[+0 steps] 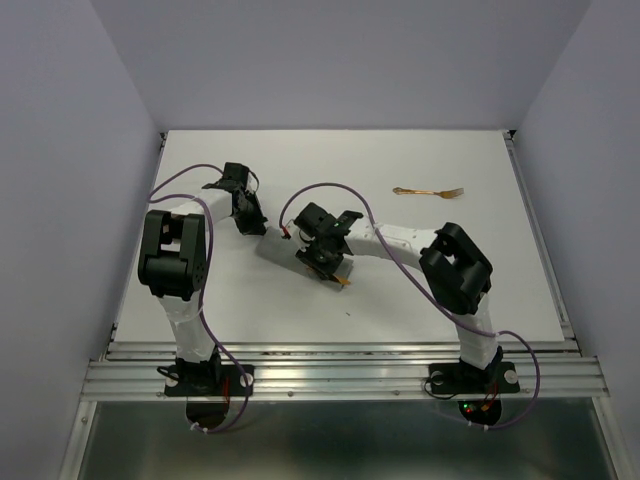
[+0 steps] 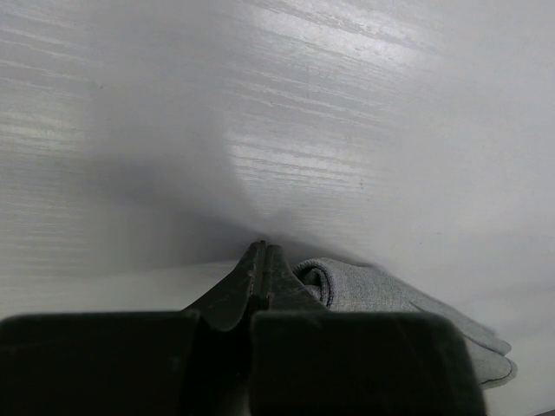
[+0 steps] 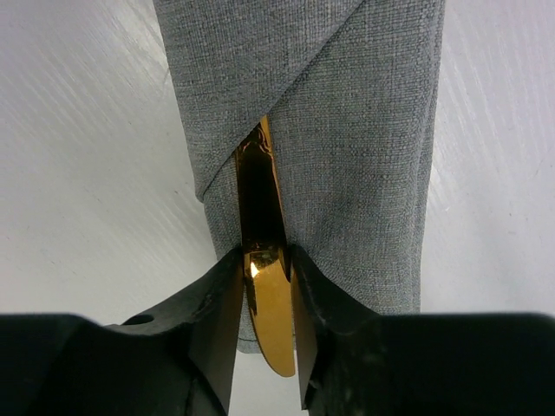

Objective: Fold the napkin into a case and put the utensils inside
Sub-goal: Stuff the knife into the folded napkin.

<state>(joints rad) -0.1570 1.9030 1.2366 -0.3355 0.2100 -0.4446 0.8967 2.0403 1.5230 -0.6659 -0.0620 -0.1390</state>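
The table (image 1: 260,310) is white with a faint wood grain, boxed in by pale, bare walls (image 1: 330,60) on three sides, with a ribbed metal rail (image 1: 340,365) along its near edge.

The grey case (image 1: 280,248) lies flat close to the middle of the table, its long axis running from ten o'clock to four o'clock. A diagonal fold across its front makes the pocket. One golden utensil (image 3: 270,321) has its far end tucked under that fold and its near end sticking out past the hem.

The right gripper (image 3: 264,253), at the case's four o'clock end, has its fingers pressed to either side of that utensil. The left gripper (image 2: 260,264) is clenched tight, with its tips on the table just beside the case's ten o'clock end. The fork (image 1: 430,190) lies on its own, out toward two o'clock and well apart from the case.
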